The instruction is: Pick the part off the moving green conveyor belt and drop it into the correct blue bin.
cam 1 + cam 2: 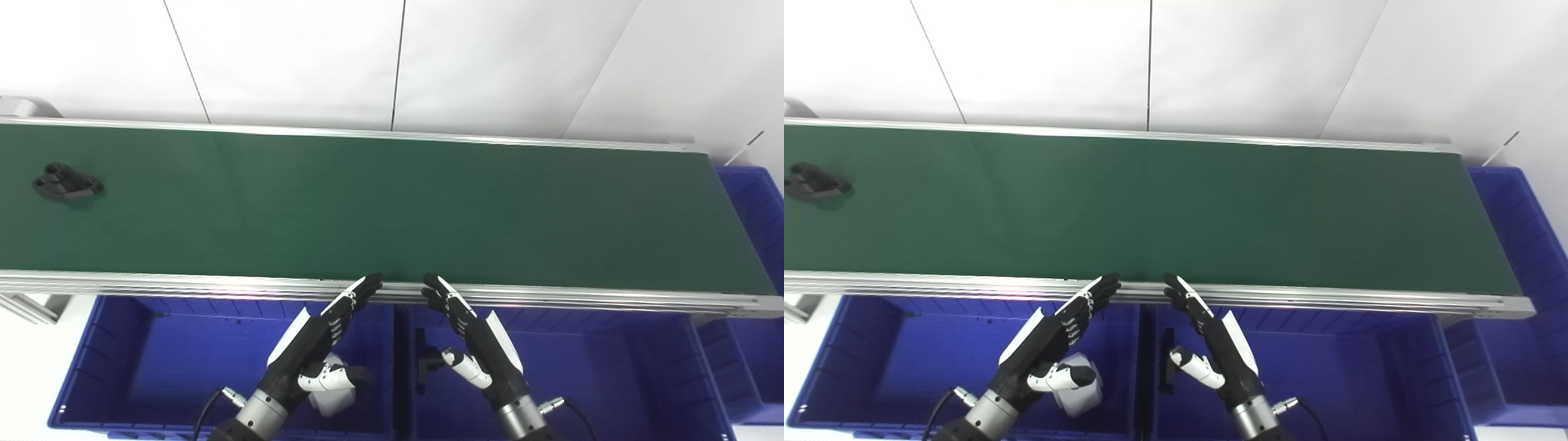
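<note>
A black part (pixel 66 183) with round holes lies on the green conveyor belt (pixel 392 208) at its far left; it also shows in the right eye view (pixel 814 182). My left hand (pixel 318 343) and right hand (pixel 474 334) are both open and empty, fingers stretched toward the belt's near rail, above the blue bins. Both hands are far to the right of the part. A left blue bin (pixel 153 361) and a right blue bin (pixel 582 373) stand below the belt's near edge.
A white part (pixel 334 398) lies in the left bin under my left hand. A black part (pixel 422 361) lies at the right bin's left side. Another blue bin (pixel 756 208) stands at the belt's right end. An aluminium rail (pixel 184 285) borders the belt.
</note>
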Motion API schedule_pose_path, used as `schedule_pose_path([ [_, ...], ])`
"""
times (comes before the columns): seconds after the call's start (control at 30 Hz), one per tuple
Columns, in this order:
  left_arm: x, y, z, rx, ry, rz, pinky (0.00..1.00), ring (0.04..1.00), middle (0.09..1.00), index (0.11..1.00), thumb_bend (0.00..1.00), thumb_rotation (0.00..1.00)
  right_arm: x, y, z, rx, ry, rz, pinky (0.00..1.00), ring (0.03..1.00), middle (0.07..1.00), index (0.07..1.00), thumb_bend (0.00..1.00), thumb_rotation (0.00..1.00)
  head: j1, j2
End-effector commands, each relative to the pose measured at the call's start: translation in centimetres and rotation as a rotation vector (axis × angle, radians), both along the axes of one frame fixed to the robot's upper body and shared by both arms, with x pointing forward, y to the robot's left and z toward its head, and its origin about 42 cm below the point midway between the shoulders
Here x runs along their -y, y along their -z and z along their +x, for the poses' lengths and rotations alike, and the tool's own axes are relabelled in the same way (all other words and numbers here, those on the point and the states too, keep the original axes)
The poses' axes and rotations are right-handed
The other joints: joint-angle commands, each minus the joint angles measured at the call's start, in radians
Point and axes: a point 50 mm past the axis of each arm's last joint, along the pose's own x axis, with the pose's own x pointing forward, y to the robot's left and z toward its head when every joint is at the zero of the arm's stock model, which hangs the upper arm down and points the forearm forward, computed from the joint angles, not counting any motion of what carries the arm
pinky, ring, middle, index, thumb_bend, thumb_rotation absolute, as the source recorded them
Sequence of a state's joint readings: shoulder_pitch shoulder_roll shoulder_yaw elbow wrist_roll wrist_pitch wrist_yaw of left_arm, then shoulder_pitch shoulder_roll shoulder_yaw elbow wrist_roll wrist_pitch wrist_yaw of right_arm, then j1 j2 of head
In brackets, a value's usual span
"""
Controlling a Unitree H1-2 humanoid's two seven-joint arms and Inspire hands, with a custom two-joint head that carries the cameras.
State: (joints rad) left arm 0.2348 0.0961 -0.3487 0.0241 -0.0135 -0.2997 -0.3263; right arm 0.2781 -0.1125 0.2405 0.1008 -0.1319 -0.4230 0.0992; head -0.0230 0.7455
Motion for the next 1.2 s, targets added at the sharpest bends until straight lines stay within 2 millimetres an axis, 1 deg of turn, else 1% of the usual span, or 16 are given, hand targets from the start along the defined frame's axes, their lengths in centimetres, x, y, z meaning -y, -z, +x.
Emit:
schedule_pose_path([
  [0.0, 0.17, -0.83, 0.37, 0.057, -0.006, -0.019, 1.00, 0.977, 0.948, 0.935, 0.87, 0.66, -0.02, -0.94, 0.28, 0.070, -0.001, 0.015, 0.88, 0.907, 0.940, 0.935, 0.90, 0.95, 0.001, 0.000],
  [0.07, 0.25, -0.80, 0.34, 0.064, -0.010, -0.018, 1.00, 0.974, 0.945, 0.932, 0.87, 0.68, 0.05, -0.95, 0.24, 0.071, 0.001, 0.012, 0.88, 0.906, 0.940, 0.934, 0.90, 0.96, 0.003, 0.000],
  [0.13, 0.33, -0.81, 0.32, 0.069, -0.012, -0.014, 0.99, 0.968, 0.942, 0.930, 0.86, 0.73, 0.10, -0.95, 0.23, 0.071, 0.003, 0.010, 0.88, 0.905, 0.940, 0.935, 0.91, 0.97, 0.003, 0.000],
  [0.2, 0.43, -0.79, 0.31, 0.072, -0.017, -0.010, 0.99, 0.966, 0.941, 0.930, 0.86, 0.75, 0.12, -0.94, 0.22, 0.070, 0.004, 0.011, 0.87, 0.905, 0.940, 0.935, 0.91, 0.98, 0.004, 0.000],
  [0.37, 0.73, -0.56, 0.41, 0.085, -0.042, -0.007, 0.95, 0.948, 0.925, 0.917, 0.87, 0.83, 0.17, -0.95, 0.18, 0.068, 0.005, 0.019, 0.88, 0.907, 0.939, 0.931, 0.90, 0.98, 0.005, -0.001],
  [0.43, 0.87, -0.62, 0.49, 0.079, -0.052, -0.008, 0.95, 0.954, 0.925, 0.916, 0.87, 0.85, 0.21, -0.98, 0.17, 0.070, 0.005, 0.015, 0.88, 0.906, 0.940, 0.932, 0.90, 0.99, 0.006, -0.002],
  [0.57, 1.05, -0.78, 0.57, 0.080, -0.066, -0.008, 0.96, 0.957, 0.925, 0.914, 0.85, 0.87, 0.25, -1.12, 0.05, 0.074, 0.007, 0.014, 0.88, 0.907, 0.941, 0.931, 0.90, 1.00, 0.006, -0.002],
  [0.63, 1.04, -0.83, 0.55, 0.082, -0.067, -0.006, 0.96, 0.958, 0.928, 0.916, 0.82, 0.88, 0.26, -1.18, 0.04, 0.079, 0.008, 0.009, 0.88, 0.903, 0.939, 0.929, 0.89, 1.00, 0.005, -0.003],
  [0.9, 1.06, -0.80, 0.53, 0.086, -0.062, -0.015, 0.96, 0.960, 0.930, 0.910, 0.77, 0.88, 0.23, -1.39, -0.12, 0.086, 0.008, 0.006, 0.87, 0.900, 0.935, 0.930, 0.89, 1.00, 0.005, -0.005],
  [1.0, 1.04, -0.74, 0.45, 0.069, -0.066, -0.015, 0.97, 0.961, 0.927, 0.910, 0.79, 0.87, 0.24, -1.43, -0.16, 0.086, 0.008, 0.011, 0.87, 0.900, 0.937, 0.930, 0.89, 1.00, 0.005, -0.007],
  [1.17, 1.01, -0.63, 0.49, 0.073, -0.058, -0.015, 0.96, 0.963, 0.926, 0.911, 0.80, 0.86, 0.22, -1.46, -0.12, 0.089, 0.008, 0.009, 0.87, 0.894, 0.935, 0.931, 0.89, 0.99, 0.004, -0.009],
])
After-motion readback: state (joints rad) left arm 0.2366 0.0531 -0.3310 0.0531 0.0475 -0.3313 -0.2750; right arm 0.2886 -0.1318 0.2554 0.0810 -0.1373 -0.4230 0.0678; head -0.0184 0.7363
